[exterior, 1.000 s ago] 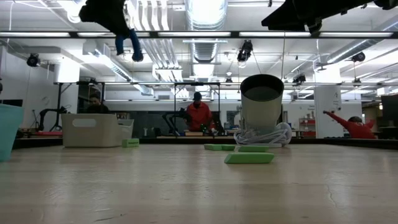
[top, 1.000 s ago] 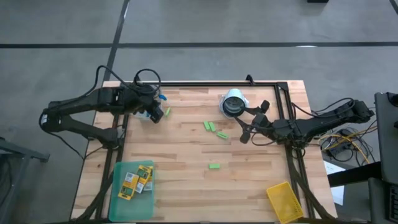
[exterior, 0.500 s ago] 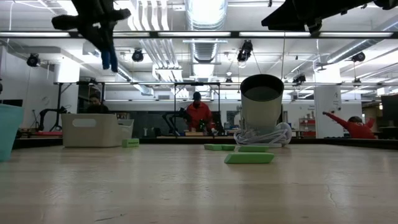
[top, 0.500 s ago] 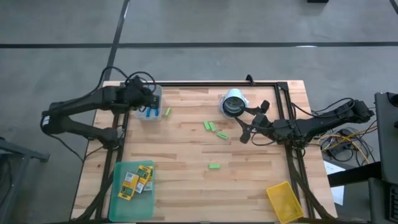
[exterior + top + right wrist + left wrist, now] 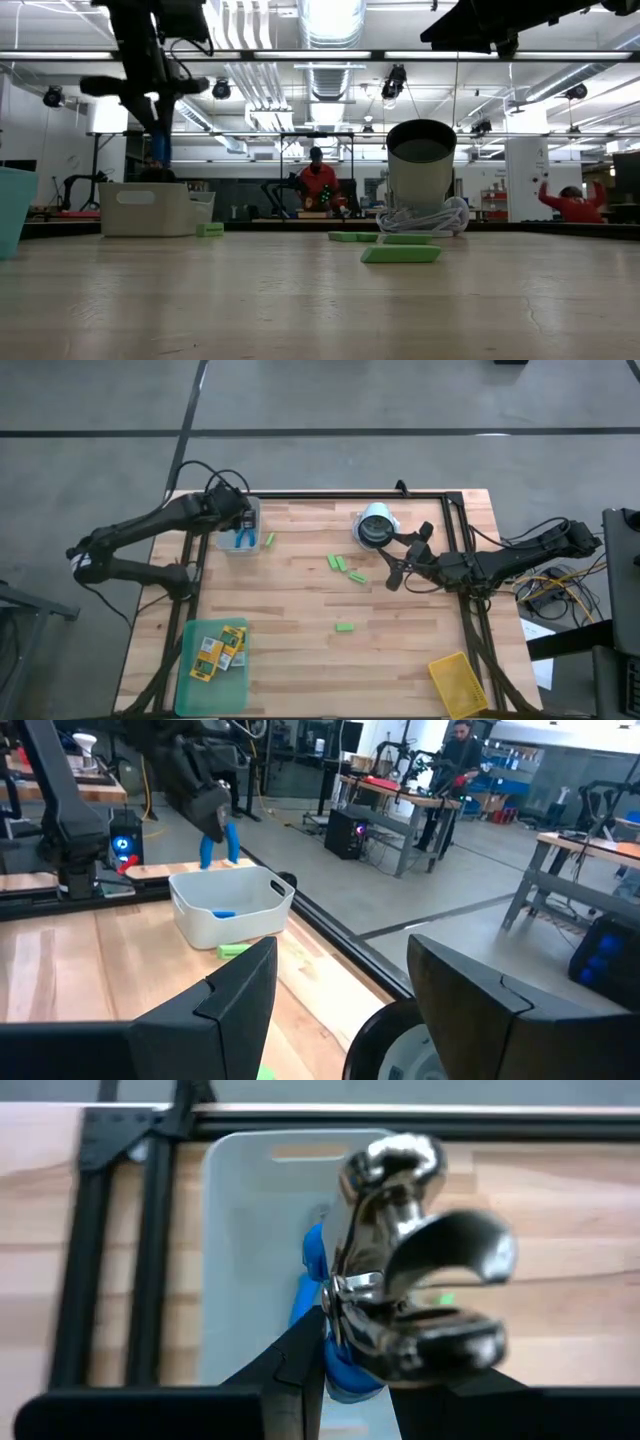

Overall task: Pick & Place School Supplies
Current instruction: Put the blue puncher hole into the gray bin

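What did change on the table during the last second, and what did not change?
The left gripper, shut on the blue-handled pliers, moved from the near side of the white bin toward the table's far edge and now hangs above the bin. Nothing was let go. The right gripper stayed open beside the white cup; the green blocks, the crayon boxes and the yellow bin did not move.

Both arms matte black, jointed tubes w/ black cables; right pincer fingers broad, angular.
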You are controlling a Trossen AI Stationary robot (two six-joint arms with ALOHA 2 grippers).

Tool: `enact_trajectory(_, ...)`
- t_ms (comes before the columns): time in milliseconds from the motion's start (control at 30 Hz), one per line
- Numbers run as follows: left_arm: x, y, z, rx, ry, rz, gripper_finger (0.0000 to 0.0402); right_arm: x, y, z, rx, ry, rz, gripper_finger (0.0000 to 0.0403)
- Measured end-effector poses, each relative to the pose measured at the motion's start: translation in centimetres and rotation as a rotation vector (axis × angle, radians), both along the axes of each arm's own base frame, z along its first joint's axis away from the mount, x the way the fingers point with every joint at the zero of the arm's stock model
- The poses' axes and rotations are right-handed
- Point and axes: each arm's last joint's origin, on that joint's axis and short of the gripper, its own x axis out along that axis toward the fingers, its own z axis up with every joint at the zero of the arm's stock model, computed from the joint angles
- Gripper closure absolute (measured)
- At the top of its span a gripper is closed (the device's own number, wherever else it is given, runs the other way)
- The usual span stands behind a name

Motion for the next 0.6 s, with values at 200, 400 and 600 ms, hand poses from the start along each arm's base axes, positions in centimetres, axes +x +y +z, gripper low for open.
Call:
enact_trajectory(200,0.7,1.7,-2.1,-0.023,-0.032,0.0,0.0312,0.0,0.0,0.0,0.0,0.0,0.0,0.0183)
enact_trajectory(400,1.5,3.0,-4.1,-0.088,0.037,-0.003,0.0312,0.0,0.0,0.0,0.0,0.0,0.0,0.0183)
enact_trajectory(600,2.7,3.7,-5.9,-0.173,0.084,-0.052,0.0312,0.0,0.0,0.0,0.011,-0.008,-0.002,0.0183)
